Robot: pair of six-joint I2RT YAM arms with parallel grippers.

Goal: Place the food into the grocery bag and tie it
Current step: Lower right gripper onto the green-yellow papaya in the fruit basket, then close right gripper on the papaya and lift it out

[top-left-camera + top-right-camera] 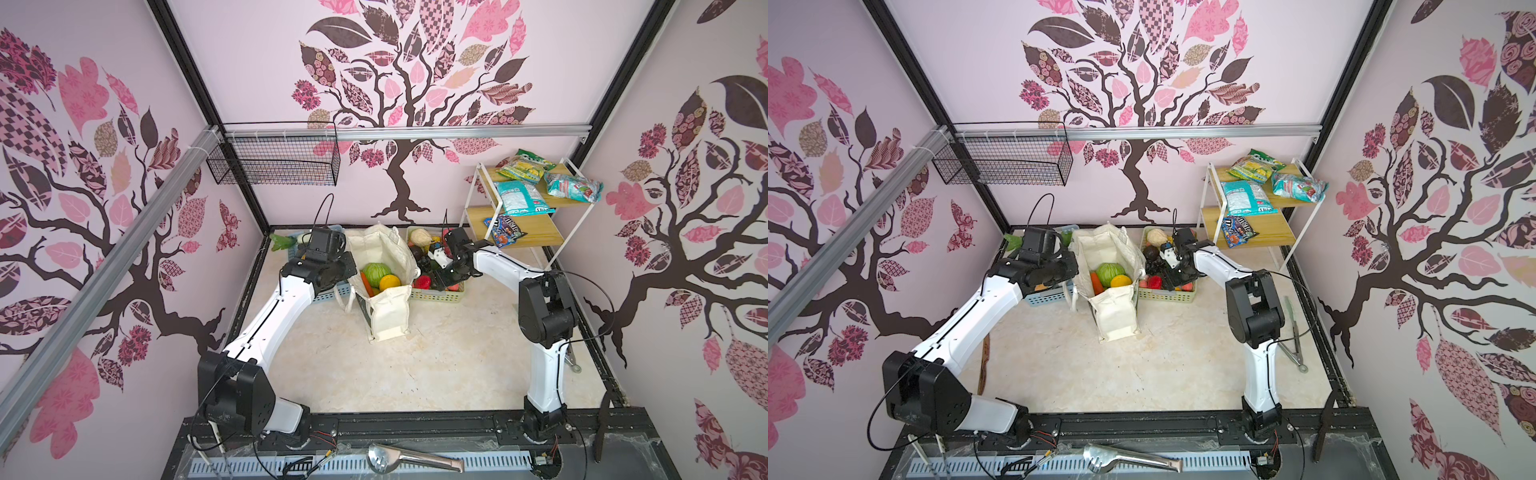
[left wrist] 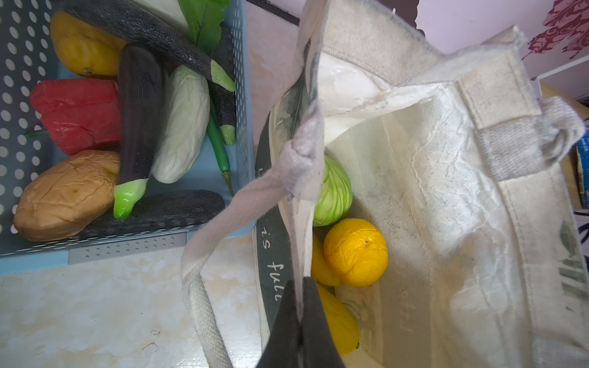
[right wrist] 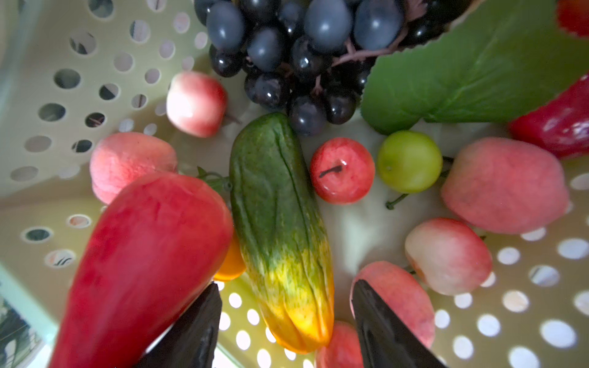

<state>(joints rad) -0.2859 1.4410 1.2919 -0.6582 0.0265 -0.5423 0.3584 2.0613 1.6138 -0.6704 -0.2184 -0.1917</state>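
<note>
The cream grocery bag (image 1: 388,307) stands open mid-table in both top views, with a green cabbage (image 2: 334,194), an orange (image 2: 355,251) and a yellow oblong fruit (image 2: 338,321) inside. My left gripper (image 2: 302,282) is shut on the bag's left rim, beside the dark "full" panel. More food lies in the beige basket (image 1: 436,296) right of the bag. There my right gripper (image 3: 285,285) hangs open, its fingers either side of a green-yellow cucumber (image 3: 277,204), next to a red oblong fruit (image 3: 149,264), dark grapes (image 3: 302,54) and a small red apple (image 3: 342,170).
A blue basket (image 2: 19,63) with aubergines, a red pepper and a potato sits left of the bag. A shelf rack (image 1: 528,226) with snack packets stands at the back right. A wire basket (image 1: 274,162) hangs on the wall. Metal tongs (image 1: 415,459) lie at the front edge.
</note>
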